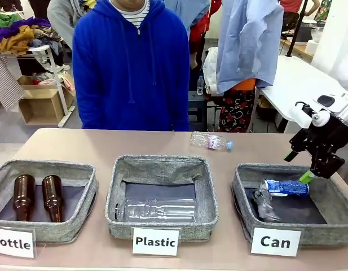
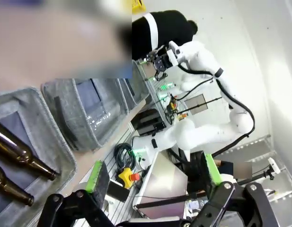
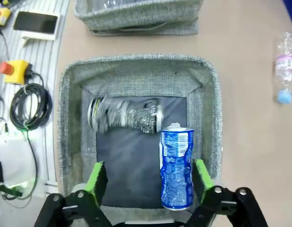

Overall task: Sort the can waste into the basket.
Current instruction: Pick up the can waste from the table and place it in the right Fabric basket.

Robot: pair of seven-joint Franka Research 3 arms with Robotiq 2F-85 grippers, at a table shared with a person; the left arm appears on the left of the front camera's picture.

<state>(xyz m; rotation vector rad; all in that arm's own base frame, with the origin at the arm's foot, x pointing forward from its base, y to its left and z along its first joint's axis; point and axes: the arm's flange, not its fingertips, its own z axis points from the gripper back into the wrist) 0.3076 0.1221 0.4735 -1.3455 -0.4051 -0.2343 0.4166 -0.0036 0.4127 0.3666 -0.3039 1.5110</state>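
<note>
Taking the "Can" basket [image 1: 244, 186] as the landmark and reading left to right across the desk [image 1: 95, 144]: far to its left sits the "Bottle" basket [image 1: 78, 169] with two brown glass bottles [image 1: 38, 196] lying in it. Just to the landmark's left, the "Plastic" basket [image 1: 162, 166] holds a clear plastic bottle [image 1: 157, 210]. Behind the landmark's left corner, a small plastic bottle with a pink label and blue cap [image 1: 211, 141] lies on the bare desk, near the person in the blue hoodie [image 1: 131, 62].

Inside the landmark basket both cans already lie. The crushed dark can [image 3: 124, 115] rests on the dark lining toward the basket's left front. The blue and white can [image 3: 176, 168] lies on its side beside it, toward the basket's right.

The right gripper [image 1: 296, 167] hangs above the landmark's right rear corner, its green-padded fingers spread wide with nothing between them. In its wrist view the blue and white can lies below, close to one pad. The left gripper [image 2: 153, 176] hangs well off to the landmark's left, beyond the "Bottle" basket, fingers spread and empty.

The sort looks complete. The main risk is the right gripper dipping or swinging as it withdraws, so that a finger catches the soft basket wall or nudges the blue and white can, which could roll on its round side.
</note>
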